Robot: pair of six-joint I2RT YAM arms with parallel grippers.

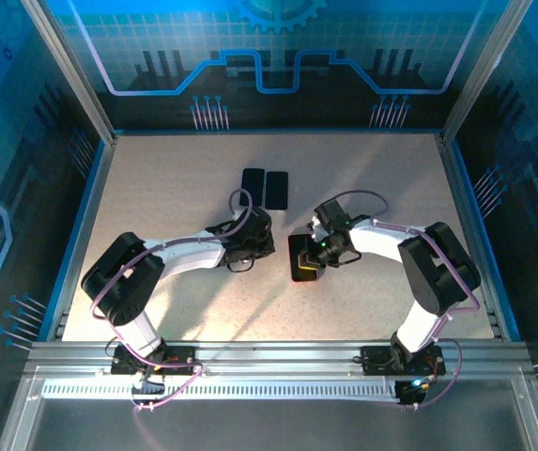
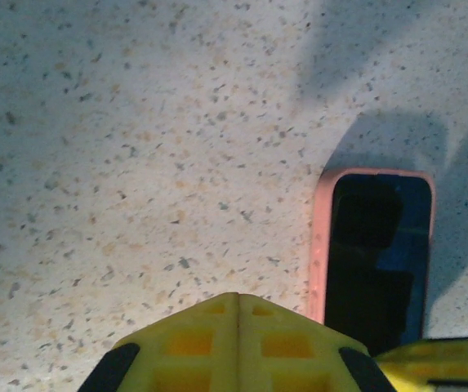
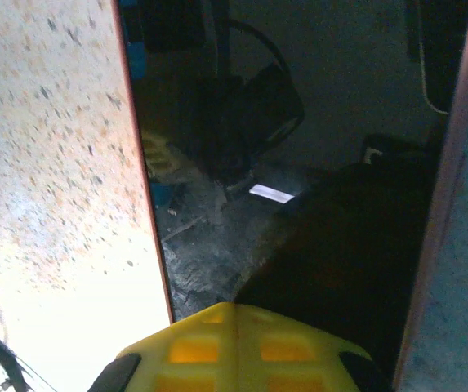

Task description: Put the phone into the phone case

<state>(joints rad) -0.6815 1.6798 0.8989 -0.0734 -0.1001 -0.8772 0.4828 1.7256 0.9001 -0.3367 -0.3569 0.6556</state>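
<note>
A dark-screened phone (image 1: 302, 256) lies inside the rim of a pink-orange phone case (image 2: 320, 245) on the speckled table, near the middle. My right gripper (image 1: 319, 252) is shut with its yellow fingertips (image 3: 235, 327) pressed down over the phone's glossy screen (image 3: 299, 245); the case's red rim (image 3: 145, 212) runs along both sides. Just left of the case, my left gripper (image 1: 261, 248) is shut on nothing, its tips (image 2: 238, 304) over bare table. Whether the phone (image 2: 376, 261) sits fully in the case I cannot tell.
Two dark flat slabs (image 1: 253, 182) (image 1: 276, 189) lie side by side behind the grippers. Metal frame rails (image 1: 90, 188) and blue panels wall in the table on three sides. Bare tabletop (image 1: 175, 169) stretches to the left and front.
</note>
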